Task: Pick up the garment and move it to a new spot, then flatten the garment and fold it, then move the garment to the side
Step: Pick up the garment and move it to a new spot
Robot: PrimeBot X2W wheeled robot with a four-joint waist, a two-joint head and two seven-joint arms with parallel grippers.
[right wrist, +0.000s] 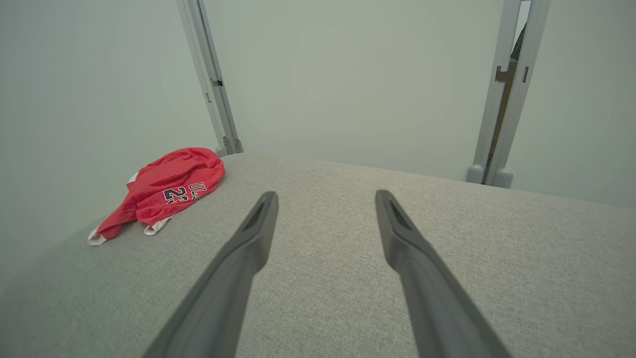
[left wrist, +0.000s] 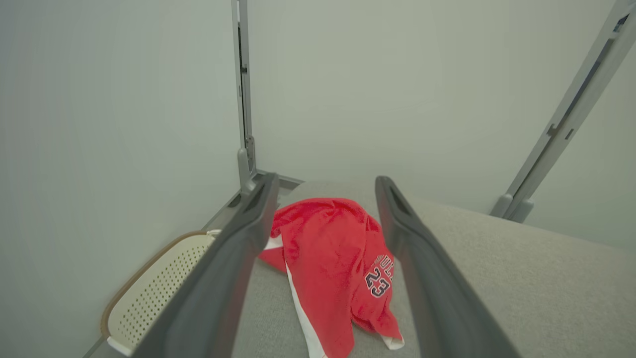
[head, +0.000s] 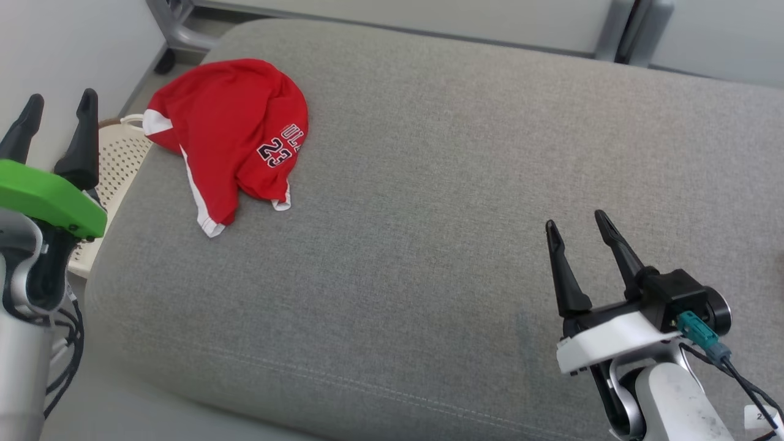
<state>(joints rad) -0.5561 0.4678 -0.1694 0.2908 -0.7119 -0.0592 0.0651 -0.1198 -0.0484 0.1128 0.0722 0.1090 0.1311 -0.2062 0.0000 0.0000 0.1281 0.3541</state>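
The garment [head: 233, 122], a crumpled red jersey with white trim and the number 23 in dark print, lies in a loose heap on a grey upholstered cushion [head: 429, 214]. It sits ahead of the left fingers [head: 82, 141] and a little to their right, apart from them and untouched. In the left wrist view the garment [left wrist: 333, 248] shows through the gap between the two left fingers [left wrist: 238, 258], beyond their tips, with its white-edged hem trailing back toward the camera. From the right fingers [head: 566, 275] it is well apart, far off to their left and further ahead. In the right wrist view the garment [right wrist: 169, 184] lies out past the tip of the left-hand one of the right fingers [right wrist: 248, 248], near the far corner of the cushion.

Both pairs of fingers stand spread wide with nothing between them. The right fingers hover over bare grey fabric near the cushion's near edge. The left fingers are off the cushion's side, over a cream perforated basket [head: 122, 153] that sits just beside the cushion. In the left wrist view this basket [left wrist: 159, 283] lies to the outer side of the left-hand finger. Pale walls [right wrist: 348, 74] and grey metal posts [right wrist: 497, 124] stand beyond the fingertips.
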